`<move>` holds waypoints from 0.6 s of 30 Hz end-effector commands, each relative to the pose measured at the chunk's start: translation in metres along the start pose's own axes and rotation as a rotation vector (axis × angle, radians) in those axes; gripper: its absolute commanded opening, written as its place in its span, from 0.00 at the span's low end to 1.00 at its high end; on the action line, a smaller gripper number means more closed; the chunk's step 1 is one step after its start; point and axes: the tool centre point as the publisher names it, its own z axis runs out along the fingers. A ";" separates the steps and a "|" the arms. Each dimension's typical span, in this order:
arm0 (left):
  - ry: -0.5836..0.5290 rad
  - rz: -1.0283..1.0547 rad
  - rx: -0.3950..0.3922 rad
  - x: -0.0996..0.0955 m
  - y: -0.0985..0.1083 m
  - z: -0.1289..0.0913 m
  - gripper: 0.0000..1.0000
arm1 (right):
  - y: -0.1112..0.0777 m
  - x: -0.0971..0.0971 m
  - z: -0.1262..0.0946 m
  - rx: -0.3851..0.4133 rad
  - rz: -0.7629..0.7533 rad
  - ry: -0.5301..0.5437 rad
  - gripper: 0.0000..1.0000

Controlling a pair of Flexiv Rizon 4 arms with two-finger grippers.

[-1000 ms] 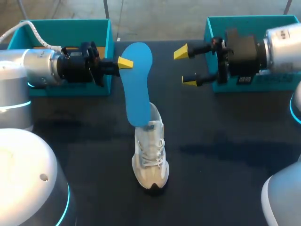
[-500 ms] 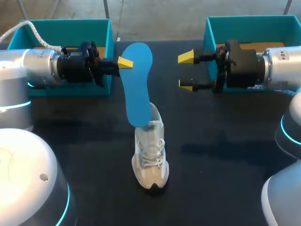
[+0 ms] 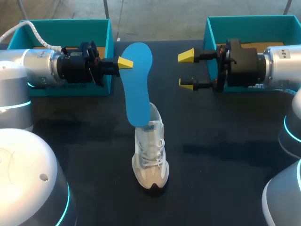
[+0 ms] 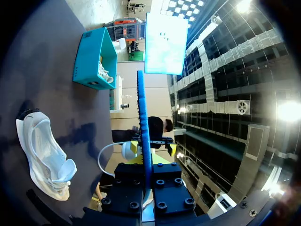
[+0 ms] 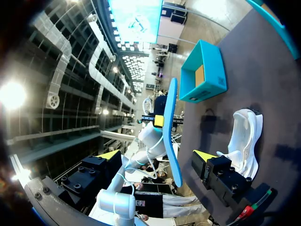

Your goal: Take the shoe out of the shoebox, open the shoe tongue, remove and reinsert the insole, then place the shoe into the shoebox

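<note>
Shoe point(image 3: 150, 157), white, stands upright mid-bench point(image 3: 225, 155), toe toward the robot, outside both boxes. Left to right: teal shoebox point(image 3: 70, 29) at the far left corner. In front of it the left end effector point(image 3: 123, 62) is clamped on the blue insole point(image 3: 137, 89) near its far end. The insole's near end overlaps the shoe's heel opening in the head view, contact not discernible. The right end effector point(image 3: 188, 70), fingers spread and holding nothing, sits before the second teal shoebox point(image 3: 249, 23).
</note>
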 end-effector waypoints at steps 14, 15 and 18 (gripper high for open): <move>-0.327 0.922 -0.056 0.007 0.002 -0.001 0.00 | 0.002 0.000 0.003 0.000 0.001 -0.001 1.00; -0.340 0.970 -0.051 0.007 0.002 -0.002 0.00 | 0.002 0.000 0.003 0.000 0.001 -0.001 1.00; -0.361 1.125 -0.014 0.010 0.001 -0.002 0.00 | 0.002 0.000 0.003 0.000 0.001 -0.001 1.00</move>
